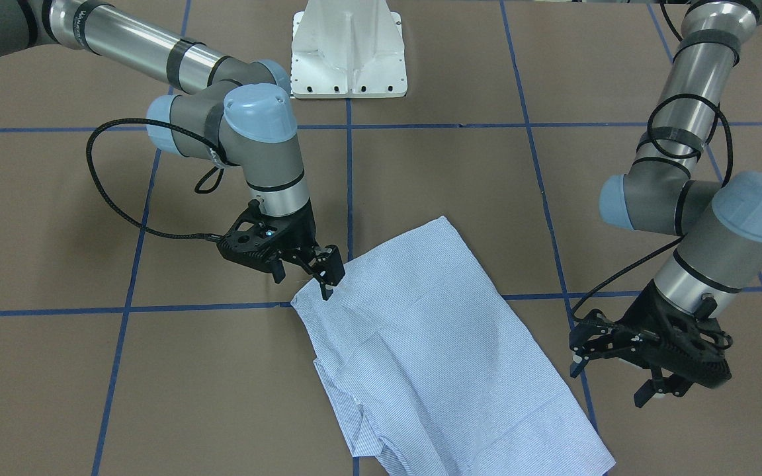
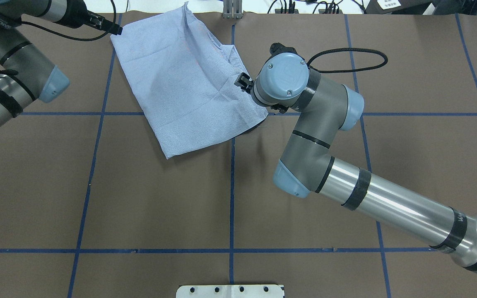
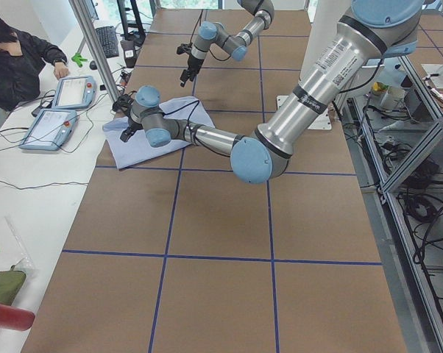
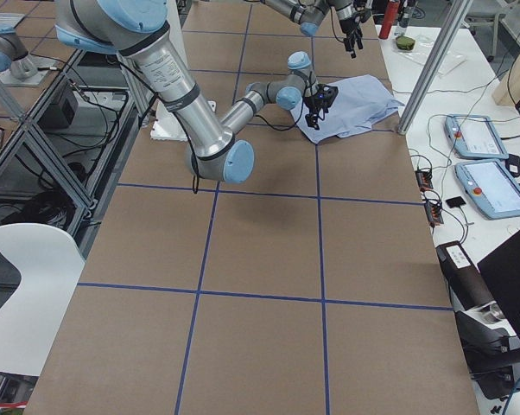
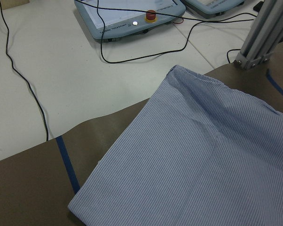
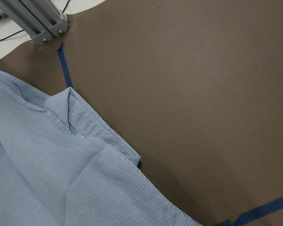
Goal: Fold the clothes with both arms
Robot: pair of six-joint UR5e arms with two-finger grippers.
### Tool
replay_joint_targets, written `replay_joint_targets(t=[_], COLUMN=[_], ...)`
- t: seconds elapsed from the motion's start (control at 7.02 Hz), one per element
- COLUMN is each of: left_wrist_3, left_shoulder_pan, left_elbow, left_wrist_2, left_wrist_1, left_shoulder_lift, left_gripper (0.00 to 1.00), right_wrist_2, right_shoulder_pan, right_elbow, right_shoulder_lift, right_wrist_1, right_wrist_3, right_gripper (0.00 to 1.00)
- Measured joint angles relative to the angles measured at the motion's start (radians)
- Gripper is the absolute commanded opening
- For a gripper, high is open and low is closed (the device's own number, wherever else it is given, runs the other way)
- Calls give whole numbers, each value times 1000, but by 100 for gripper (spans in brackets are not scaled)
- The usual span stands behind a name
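Shirt (image 1: pixel 434 344) lies folded into a long rectangle on the brown surface (image 1: pixel 123 396), in the half away from the robot. Its long axis runs outward from the robot and is tilted, so the far short end leans to the robot's left.

The right gripper (image 1: pixel 305 277) is the one closer to the cloth. It hangs at the corner of the near short end, on the robot's right side. Its jaws appear wide open, one jaw over the shirt's edge and the other over bare surface. Whether they touch the cloth cannot be told. From these jaws the whole shirt lies outward and to the robot's left, along its long axis.

The left gripper (image 1: pixel 609 387) is beside the long edge on the robot's left, near the far corner, and is apart from the cloth. Its jaws stand wide and hold nothing. The two grippers are therefore at diagonally opposite corners.

The step in hand seems to be the grasp of the near corner by the right arm. A further fold would probably carry this end along the long axis toward the far end. The right wrist view shows several layers of cloth at this edge, so the jaws may catch only the upper ones.
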State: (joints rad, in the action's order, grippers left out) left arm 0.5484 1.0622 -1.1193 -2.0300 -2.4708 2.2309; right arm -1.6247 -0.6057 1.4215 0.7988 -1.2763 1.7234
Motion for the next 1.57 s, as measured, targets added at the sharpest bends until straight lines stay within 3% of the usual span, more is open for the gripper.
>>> replay_joint_targets(t=[0.57,1.0,1.28,1.42,1.57], left_wrist_3=[6,6,6,6,6], left_shoulder_pan=[0,-1,-1,-1,-1], left_elbow=[-50,-55,-56,-56,-56], left_wrist_2=[1,2,2,2,2], left_wrist_1=[0,0,0,0,0], left_shoulder_lift=[-37,-48,-50,-51,-51], left_gripper=[100,100,100,100,100], right_wrist_2=[78,117,127,132,138], right_shoulder_pan=[60,77,79,79,79], right_elbow=[-157,-221,-253,-257,-262], right_shoulder_lift=[-93,-122,-145,-149,-151], right_wrist_1=[8,9,9,9,9], right_wrist_3=[120,127,128,128,129], right_gripper=[97,95,80,77,65])
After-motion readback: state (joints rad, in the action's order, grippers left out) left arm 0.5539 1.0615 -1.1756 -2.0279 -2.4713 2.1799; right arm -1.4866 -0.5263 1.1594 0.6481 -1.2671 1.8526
